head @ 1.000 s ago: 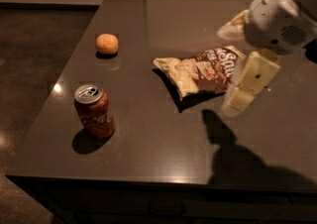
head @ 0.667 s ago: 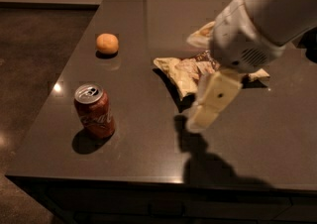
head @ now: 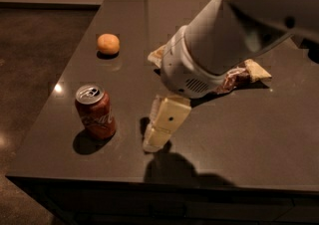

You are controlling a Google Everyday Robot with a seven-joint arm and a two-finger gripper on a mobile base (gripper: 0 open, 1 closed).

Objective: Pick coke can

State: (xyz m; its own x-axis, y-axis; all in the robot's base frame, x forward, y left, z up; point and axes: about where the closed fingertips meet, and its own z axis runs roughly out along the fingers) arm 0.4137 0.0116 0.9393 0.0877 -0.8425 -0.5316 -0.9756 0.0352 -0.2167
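Observation:
The coke can [head: 95,111] stands upright near the table's front left, red with white lettering and a silver top. My gripper [head: 158,132] hangs from the big white arm, well above the tabletop to the right of the can, about a can's width away from it. It holds nothing that I can see.
An orange fruit [head: 108,44] lies at the back left of the dark table [head: 259,139]. A chip bag [head: 241,73] lies behind my arm, mostly hidden by it. The table's front edge is below the gripper, and the left edge is close to the can.
My arm has swung left and forward across the table, from over the chip bag toward the can, and the gripper has come lower. The can and the fruit have not moved.

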